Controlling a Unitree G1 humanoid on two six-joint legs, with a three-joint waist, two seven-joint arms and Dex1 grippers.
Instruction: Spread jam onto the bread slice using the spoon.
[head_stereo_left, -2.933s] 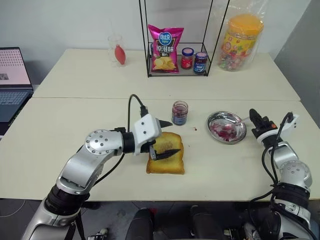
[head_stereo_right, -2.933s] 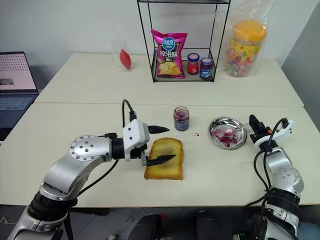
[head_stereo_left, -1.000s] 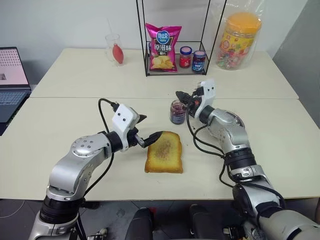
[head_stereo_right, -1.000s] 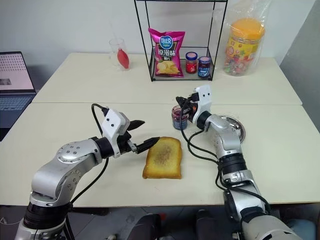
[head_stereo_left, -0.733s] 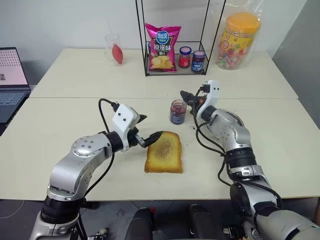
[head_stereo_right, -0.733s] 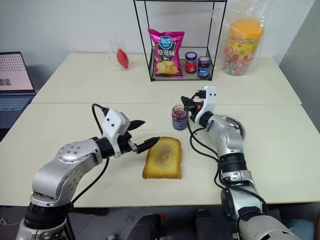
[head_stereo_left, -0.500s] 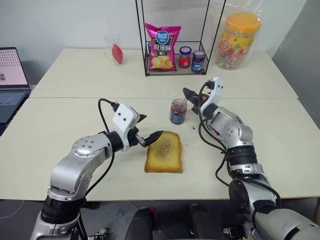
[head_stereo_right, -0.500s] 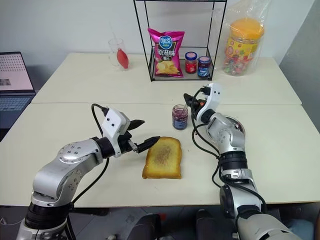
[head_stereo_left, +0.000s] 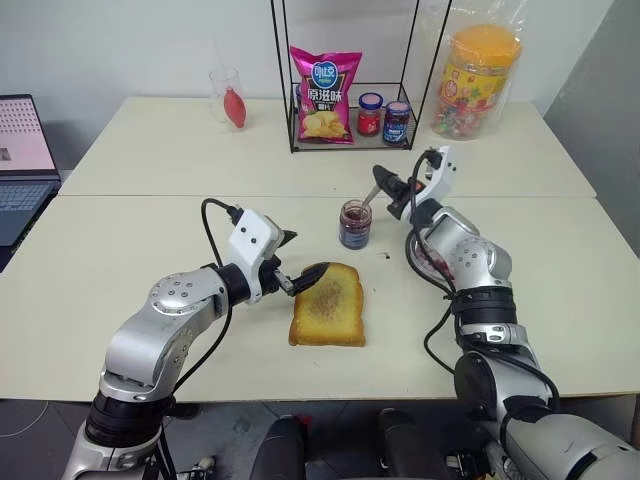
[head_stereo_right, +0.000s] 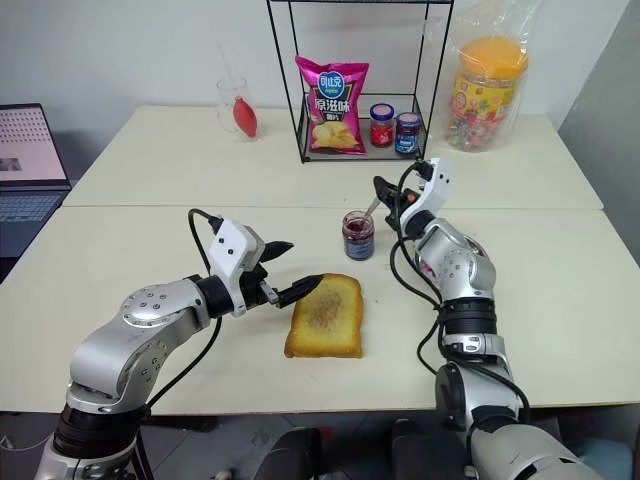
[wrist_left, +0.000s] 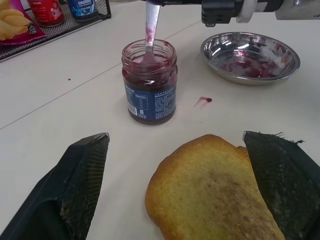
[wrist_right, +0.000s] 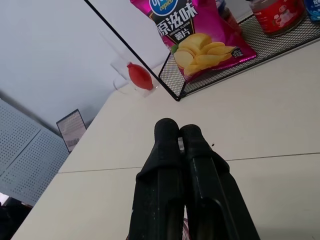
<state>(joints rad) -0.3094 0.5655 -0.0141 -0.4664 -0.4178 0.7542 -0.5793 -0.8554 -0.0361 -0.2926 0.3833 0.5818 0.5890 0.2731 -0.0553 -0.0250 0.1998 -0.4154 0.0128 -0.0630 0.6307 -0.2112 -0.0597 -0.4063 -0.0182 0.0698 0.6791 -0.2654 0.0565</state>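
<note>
The bread slice (head_stereo_left: 328, 305), golden with a browned centre, lies flat on the near table. My left gripper (head_stereo_left: 298, 255) hovers open at its left edge, one finger (wrist_left: 82, 175) on each side of the slice's far corner. Behind the slice stands the small lidless jam jar (head_stereo_left: 355, 223), dark paste inside (wrist_left: 149, 70). The slim metal spoon (wrist_left: 150, 27) stands tilted with its bowl in the jar. Its handle runs up to my right gripper (head_stereo_left: 382, 180), shut on the spoon just above and right of the jar; its fingers (wrist_right: 177, 132) are pressed together.
A round steel dish (wrist_left: 250, 50) smeared with jam sits right of the jar, a jam drop (wrist_left: 204, 100) between them. At the back are a wire rack (head_stereo_left: 345, 80) with crisps and two capped jars, a candy tub (head_stereo_left: 477, 70), a glass (head_stereo_left: 230, 100) and a laptop (head_stereo_left: 20, 150).
My right gripper has rolled and moved up and to the left from beside the steel dish to the jar, bringing the spoon with it. The left gripper has shifted left and turned; the bread slice has stayed put.
</note>
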